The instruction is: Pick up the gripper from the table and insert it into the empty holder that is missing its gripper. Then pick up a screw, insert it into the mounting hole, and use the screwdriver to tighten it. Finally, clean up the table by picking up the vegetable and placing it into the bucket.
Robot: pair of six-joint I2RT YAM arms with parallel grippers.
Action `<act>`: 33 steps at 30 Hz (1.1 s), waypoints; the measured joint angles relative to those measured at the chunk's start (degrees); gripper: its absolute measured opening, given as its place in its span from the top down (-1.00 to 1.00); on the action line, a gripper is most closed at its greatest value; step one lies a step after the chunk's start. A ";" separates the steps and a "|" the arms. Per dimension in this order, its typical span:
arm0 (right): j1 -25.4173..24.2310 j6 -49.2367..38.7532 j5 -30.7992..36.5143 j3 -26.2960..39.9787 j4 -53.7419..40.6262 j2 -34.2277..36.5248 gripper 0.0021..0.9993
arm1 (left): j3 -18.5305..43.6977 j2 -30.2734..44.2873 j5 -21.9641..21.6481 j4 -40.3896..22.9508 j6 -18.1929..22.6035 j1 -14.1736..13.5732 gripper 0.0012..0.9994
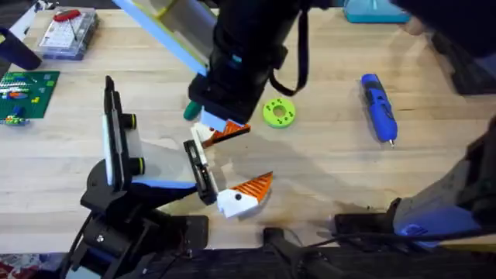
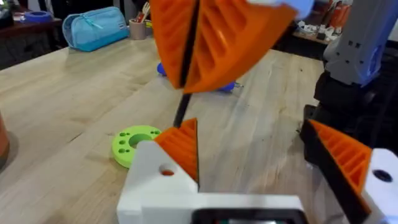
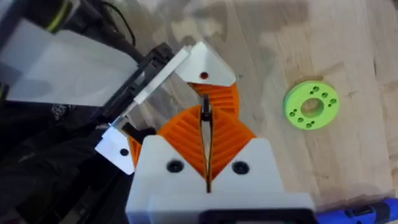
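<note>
My right gripper (image 1: 219,124) reaches across the table and is shut on a thin black screw. It holds the screw above an orange ribbed wedge on a white block, which sits at the far end of the holder's black rail (image 1: 198,163). The holder (image 1: 136,159) is the left arm's own head. Its other orange finger (image 1: 249,190) is mounted at the rail's near end (image 2: 348,162), with nothing between the two. The blue screwdriver (image 1: 378,107) lies far right. A dark green vegetable (image 1: 189,111) peeks out beside the right arm. The bucket's orange-brown edge (image 2: 2,142) barely shows.
A lime-green disc with holes (image 1: 279,113) lies just right of the wedge. A clear parts box (image 1: 70,35) and a green board (image 1: 27,93) sit at the far left, and a blue pouch (image 1: 376,9) at the back. Open wood lies between disc and screwdriver.
</note>
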 joint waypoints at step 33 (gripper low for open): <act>1.33 -1.09 0.00 5.42 -3.66 6.36 0.99 | 0.00 0.00 0.00 0.00 0.00 0.00 -0.98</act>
